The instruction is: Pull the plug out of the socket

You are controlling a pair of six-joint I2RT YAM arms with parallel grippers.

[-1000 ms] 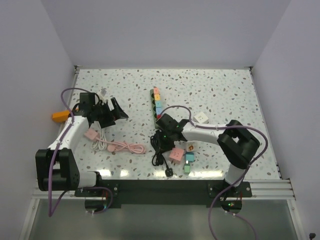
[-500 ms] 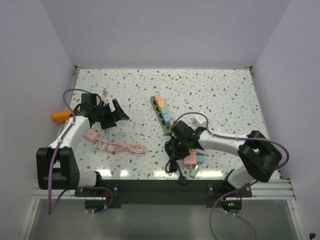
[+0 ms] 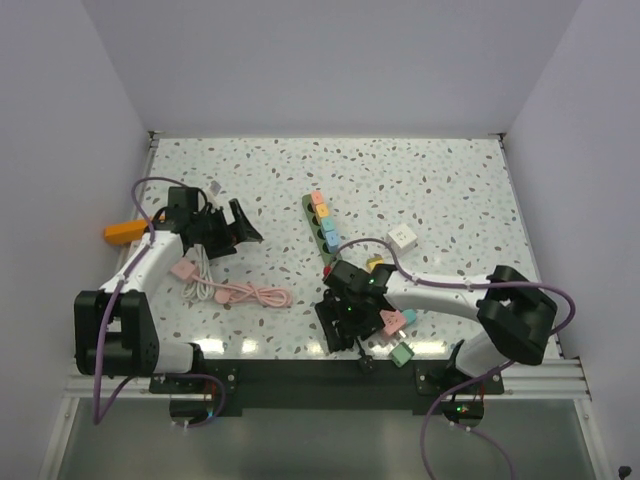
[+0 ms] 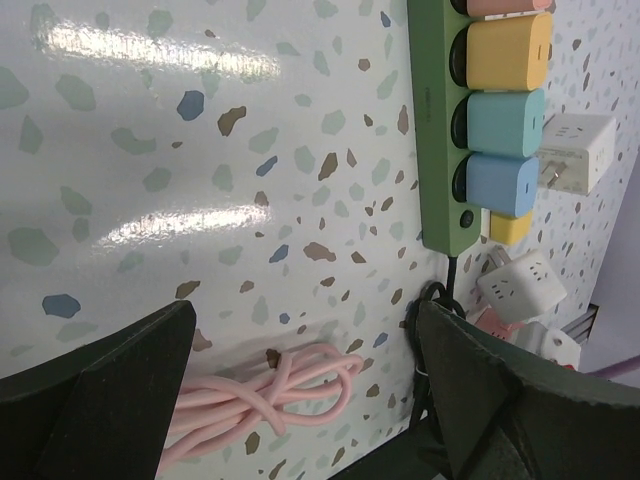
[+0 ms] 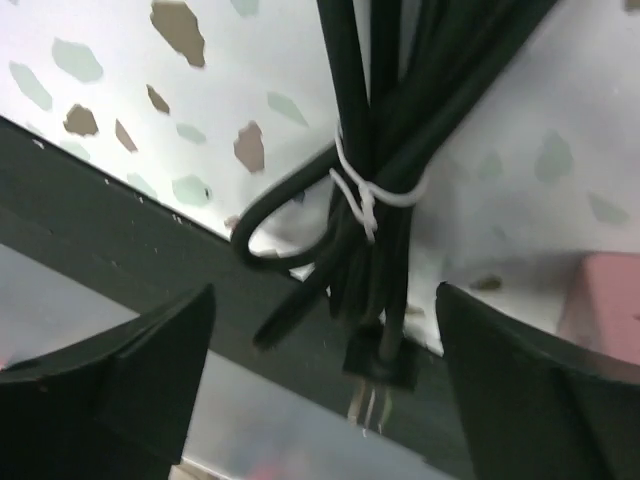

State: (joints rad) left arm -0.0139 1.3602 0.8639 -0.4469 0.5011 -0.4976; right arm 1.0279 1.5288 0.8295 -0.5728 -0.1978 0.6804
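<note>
The green power strip point(image 3: 320, 228) point(image 4: 432, 120) lies slanted mid-table with several coloured plugs seated in it: pink, yellow point(image 4: 505, 50), teal point(image 4: 505, 120) and blue point(image 3: 331, 239) point(image 4: 498, 185). Its black cord bundle point(image 3: 335, 318) point(image 5: 385, 170), tied with a white twist tie, reaches the table's front edge, and the cord's own black plug point(image 5: 385, 362) hangs over that edge. My right gripper point(image 3: 343, 333) point(image 5: 320, 380) is open above this bundle and holds nothing. My left gripper point(image 3: 240, 231) point(image 4: 305, 400) is open at the far left, well apart from the strip.
A coiled pink cable point(image 3: 245, 294) point(image 4: 270, 385) and a pink adapter point(image 3: 183, 268) lie near the left arm, with an orange object point(image 3: 120, 231) at the left edge. Loose cube adapters sit near the right arm: white point(image 3: 402, 237), yellow point(image 3: 375, 262), pink point(image 3: 392, 322), green point(image 3: 402, 353).
My right gripper travelled from the strip's near end to the table's front edge and opened. The strip swung and slid nearer, and the cord bundle and loose cubes shifted with it. The left arm barely moved.
</note>
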